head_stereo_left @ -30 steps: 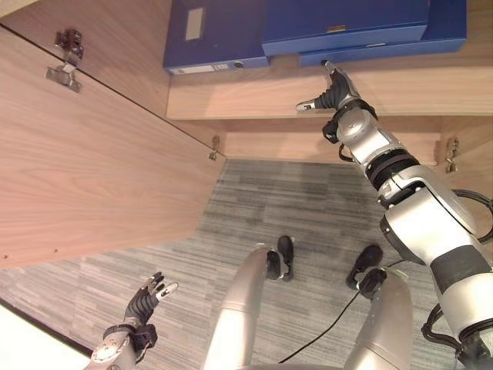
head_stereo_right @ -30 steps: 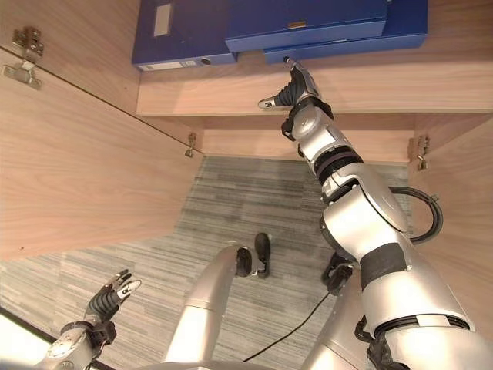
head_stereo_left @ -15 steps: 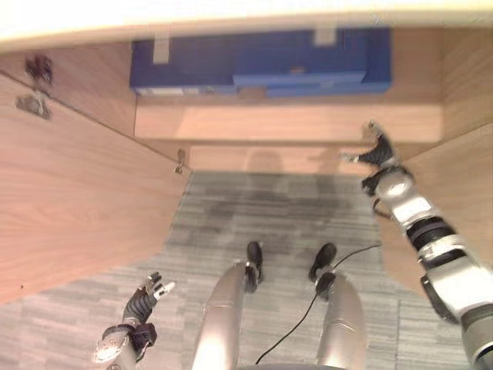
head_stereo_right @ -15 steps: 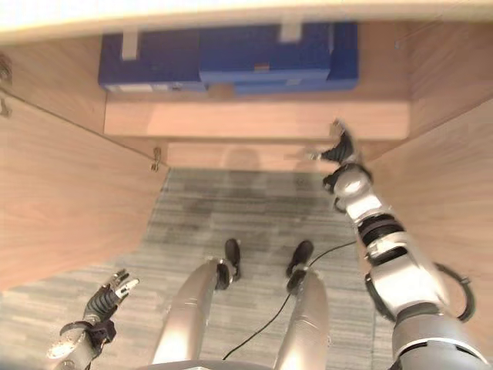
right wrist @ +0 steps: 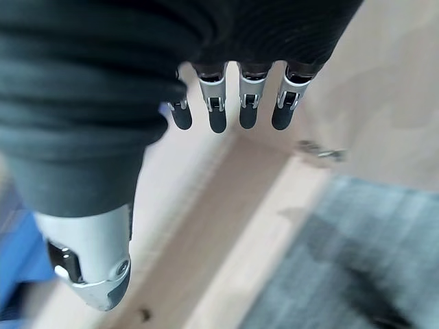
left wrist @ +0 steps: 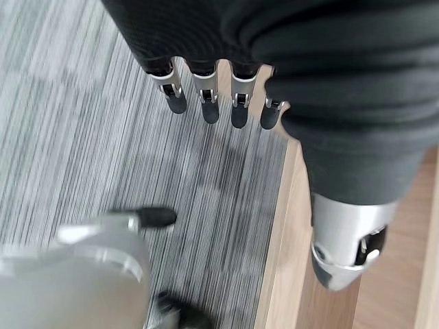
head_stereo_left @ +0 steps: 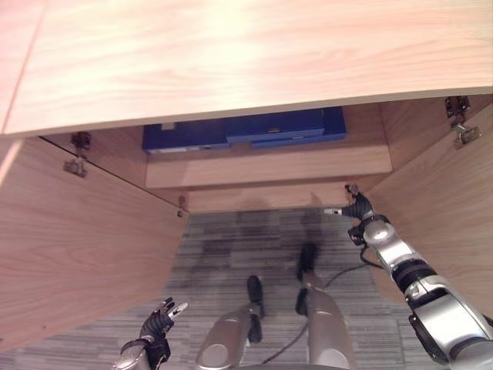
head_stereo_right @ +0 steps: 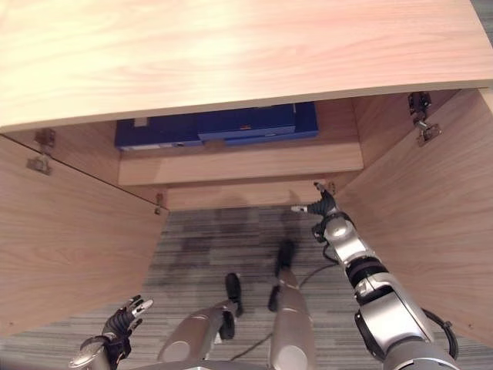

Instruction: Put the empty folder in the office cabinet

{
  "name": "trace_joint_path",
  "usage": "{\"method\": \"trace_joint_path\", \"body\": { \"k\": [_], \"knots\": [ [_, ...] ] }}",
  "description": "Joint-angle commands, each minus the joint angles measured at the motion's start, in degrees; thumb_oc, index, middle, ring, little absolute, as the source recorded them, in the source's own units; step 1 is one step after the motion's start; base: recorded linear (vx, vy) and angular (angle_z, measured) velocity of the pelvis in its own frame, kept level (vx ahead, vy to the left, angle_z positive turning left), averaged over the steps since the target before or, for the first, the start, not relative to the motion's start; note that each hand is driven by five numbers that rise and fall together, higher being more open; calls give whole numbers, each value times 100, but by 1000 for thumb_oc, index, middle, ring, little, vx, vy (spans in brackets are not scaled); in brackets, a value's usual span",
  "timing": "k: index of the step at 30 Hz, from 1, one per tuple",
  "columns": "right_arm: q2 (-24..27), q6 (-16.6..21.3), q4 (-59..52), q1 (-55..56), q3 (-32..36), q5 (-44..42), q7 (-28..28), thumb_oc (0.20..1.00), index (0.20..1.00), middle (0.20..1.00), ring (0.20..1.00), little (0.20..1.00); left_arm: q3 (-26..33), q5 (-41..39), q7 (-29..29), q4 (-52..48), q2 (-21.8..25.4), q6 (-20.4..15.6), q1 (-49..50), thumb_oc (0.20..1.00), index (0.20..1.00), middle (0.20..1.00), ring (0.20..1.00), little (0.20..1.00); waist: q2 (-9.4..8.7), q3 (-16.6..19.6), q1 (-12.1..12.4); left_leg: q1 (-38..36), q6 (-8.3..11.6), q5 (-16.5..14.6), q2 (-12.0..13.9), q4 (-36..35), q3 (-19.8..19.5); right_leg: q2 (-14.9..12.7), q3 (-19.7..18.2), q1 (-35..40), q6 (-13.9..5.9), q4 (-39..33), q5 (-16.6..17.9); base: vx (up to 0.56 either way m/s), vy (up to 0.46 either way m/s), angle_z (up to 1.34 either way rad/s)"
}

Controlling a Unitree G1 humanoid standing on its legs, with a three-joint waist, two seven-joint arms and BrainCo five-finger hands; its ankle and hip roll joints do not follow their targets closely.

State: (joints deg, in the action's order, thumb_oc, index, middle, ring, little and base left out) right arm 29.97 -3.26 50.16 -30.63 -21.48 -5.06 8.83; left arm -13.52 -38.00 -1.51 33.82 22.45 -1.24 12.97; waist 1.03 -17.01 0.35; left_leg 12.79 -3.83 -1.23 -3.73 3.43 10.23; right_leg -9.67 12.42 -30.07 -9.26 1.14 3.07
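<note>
Blue folders [head_stereo_left: 245, 129] lie flat on the shelf [head_stereo_left: 269, 165] inside the wooden cabinet, one partly on top of the others. My right hand [head_stereo_left: 357, 206] hangs open and empty in front of the cabinet's lower right corner, back from the shelf and well away from the folders. In the right wrist view its fingers [right wrist: 226, 113] are straight, with a blue patch of folder [right wrist: 12, 274] at the edge. My left hand [head_stereo_left: 160, 317] is low over the carpet by the left door, open and empty, its fingers [left wrist: 206, 103] straight.
The cabinet's top panel [head_stereo_left: 231, 62] is seen from above. Its left door [head_stereo_left: 77, 254] and right door [head_stereo_left: 451, 208] stand open on either side of me. Grey striped carpet [head_stereo_left: 246, 239] covers the floor between them.
The camera has pulled back, so the cabinet's top panel has come into view. My right hand has left the folders' edge and moved back from the shelf, toward the right door. The left hand stays low.
</note>
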Motion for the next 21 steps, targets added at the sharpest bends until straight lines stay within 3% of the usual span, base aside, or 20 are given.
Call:
{"method": "trace_joint_path", "body": {
  "k": [1,2,3,4,5,6,7,8,9,14,21],
  "knots": [
    [156,234,13,-265,-61,115,3,1000,1000,1000,1000,1000,-252,360,-101,-171,244,-43,338,1000,1000,1000,1000,1000,0,522,200,-213,329,-265,107,-260,-419,-65,260,682,-143,-522,646,360,-282,120],
    [224,272,-15,-117,-53,108,-49,1000,1000,1000,1000,1000,-202,370,-73,-272,207,-81,371,1000,1000,1000,1000,1000,-28,581,158,-262,452,-435,273,-36,-444,4,249,924,-63,-489,478,303,-356,61],
    [330,301,104,-207,-63,82,2,1000,1000,1000,1000,1000,-272,322,-51,-476,192,-107,320,1000,1000,1000,1000,1000,-87,426,180,83,602,-537,366,965,-451,-9,311,1174,92,-379,295,122,-337,40],
    [439,303,194,-393,-69,-29,93,1000,1000,1000,1000,1000,-479,308,13,-604,153,-152,65,1000,1000,1000,1000,1000,-127,298,202,928,648,-388,392,1911,-403,-26,374,1298,287,-276,-4,6,-207,66],
    [457,288,178,-384,-56,-30,101,1000,1000,1000,1000,1000,-479,313,11,-690,149,-144,77,1000,1000,1000,1000,1000,-135,331,226,1029,624,-340,425,1738,-330,-11,359,1322,304,-261,-63,138,-19,34],
    [502,282,171,-327,-43,23,74,1000,1000,1000,1000,1000,-446,359,-34,-994,217,-122,204,1000,1000,1000,1000,1000,-27,422,359,996,616,195,505,786,-265,126,316,1439,303,-225,-169,388,196,-43],
    [586,339,372,-437,-32,34,111,1000,1000,1000,1000,1000,-472,378,-62,-994,236,-147,262,1000,1000,1000,1000,1000,110,486,567,1104,743,759,672,-339,-291,275,258,1621,340,-127,-460,444,237,-105],
    [552,362,430,-436,-51,19,83,1000,1000,1000,1000,1000,-448,358,-65,-947,178,-143,287,1000,1000,1000,1000,1000,153,532,599,973,747,799,708,-696,-324,328,215,1686,304,-84,-515,446,255,-132],
    [465,383,538,-368,-35,34,83,1000,1000,1000,1000,1000,-389,436,-18,-845,104,-185,322,1000,1000,1000,1000,1000,221,655,597,785,766,1035,752,-801,-412,396,169,1769,270,-106,-489,291,175,-86],
    [226,392,794,-325,74,32,100,1000,1000,1000,1000,1000,-279,592,48,-604,94,-272,270,1000,1000,1000,1000,1000,161,877,709,635,720,1016,626,-843,-342,170,8,1771,132,-268,-308,155,173,-22],
    [171,322,1018,-578,82,40,84,1000,1000,1000,1000,1000,-222,619,134,-427,89,-315,138,1000,1000,1000,1000,1000,124,772,742,580,600,927,417,-843,-239,-107,-97,1608,0,-206,-95,34,105,-6]
  ]
}}
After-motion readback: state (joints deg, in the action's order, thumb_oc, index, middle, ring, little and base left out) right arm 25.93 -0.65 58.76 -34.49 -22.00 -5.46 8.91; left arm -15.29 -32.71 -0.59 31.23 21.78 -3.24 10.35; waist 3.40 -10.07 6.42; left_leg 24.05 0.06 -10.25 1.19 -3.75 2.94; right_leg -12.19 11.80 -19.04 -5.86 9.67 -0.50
